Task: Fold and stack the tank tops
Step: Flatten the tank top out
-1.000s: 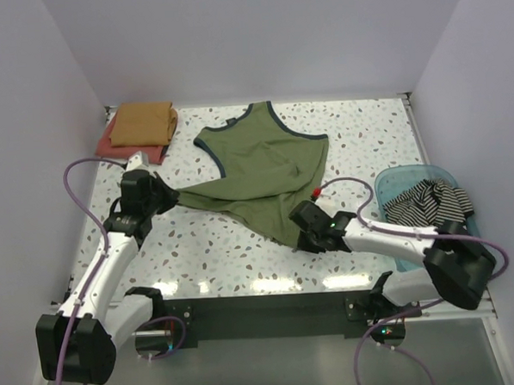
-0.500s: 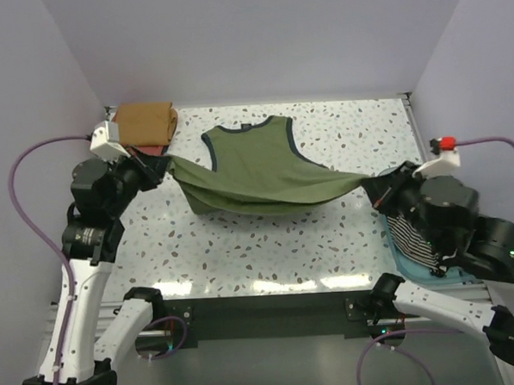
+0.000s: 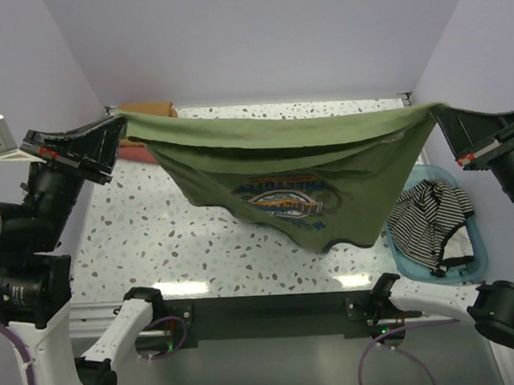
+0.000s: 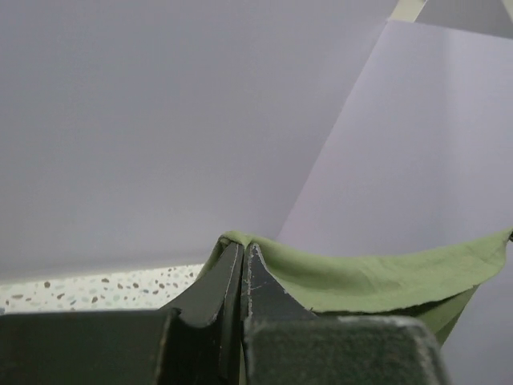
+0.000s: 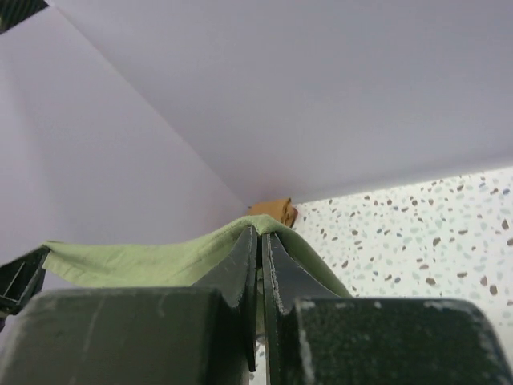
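The olive green tank top (image 3: 281,161) hangs stretched in the air across the table, its printed graphic facing the top camera. My left gripper (image 3: 117,124) is shut on its left corner, and in the left wrist view the cloth (image 4: 361,273) drapes over the closed fingertips (image 4: 243,249). My right gripper (image 3: 436,112) is shut on the right corner, where green cloth (image 5: 160,257) folds over the tips (image 5: 260,233). A black-and-white striped tank top (image 3: 431,218) lies in the blue basket (image 3: 468,263). Folded mustard (image 5: 272,210) and red tops (image 3: 132,147) sit at the back left, mostly hidden.
Lilac walls close in the speckled table (image 3: 156,241) on three sides. The blue basket stands at the right edge near my right arm. Both arms are raised high at the left and right sides of the top view.
Both grippers have risen and spread far apart, lifting the green tank top off the table until it hangs stretched between them. The graphic side now shows.
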Action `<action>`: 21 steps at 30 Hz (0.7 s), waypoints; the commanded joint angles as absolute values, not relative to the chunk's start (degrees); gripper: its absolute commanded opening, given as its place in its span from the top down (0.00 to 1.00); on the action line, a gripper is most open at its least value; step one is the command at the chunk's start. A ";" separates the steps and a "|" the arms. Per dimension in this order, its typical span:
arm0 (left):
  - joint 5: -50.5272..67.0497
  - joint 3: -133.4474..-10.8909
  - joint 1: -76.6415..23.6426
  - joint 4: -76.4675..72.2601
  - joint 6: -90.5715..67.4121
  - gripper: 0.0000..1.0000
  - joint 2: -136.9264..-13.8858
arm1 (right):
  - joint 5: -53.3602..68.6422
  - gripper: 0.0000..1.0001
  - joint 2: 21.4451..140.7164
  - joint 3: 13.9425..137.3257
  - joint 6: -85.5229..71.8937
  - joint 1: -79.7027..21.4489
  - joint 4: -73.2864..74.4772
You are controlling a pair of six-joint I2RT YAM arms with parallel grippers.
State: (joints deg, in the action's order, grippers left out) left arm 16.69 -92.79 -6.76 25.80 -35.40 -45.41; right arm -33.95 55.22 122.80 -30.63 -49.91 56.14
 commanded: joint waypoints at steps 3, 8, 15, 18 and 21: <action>16.70 -94.05 -6.33 19.61 -38.66 1.00 -51.05 | -33.31 1.00 62.22 130.08 -22.07 -50.10 52.48; 16.08 -90.01 -6.33 10.47 -40.60 1.00 -55.71 | -38.93 1.00 67.31 124.73 -15.14 -50.01 45.72; 17.14 -88.06 -6.33 -1.84 -42.71 1.00 -68.53 | -13.50 1.00 83.65 128.58 -20.20 -27.16 45.17; 17.84 -92.10 -6.33 -3.43 -41.84 1.00 -75.02 | -2.75 1.00 93.22 136.29 -21.09 -20.85 45.52; 18.19 -98.07 -5.80 -6.92 -41.48 1.00 -83.98 | 7.33 1.00 104.92 148.95 -23.90 -14.97 45.11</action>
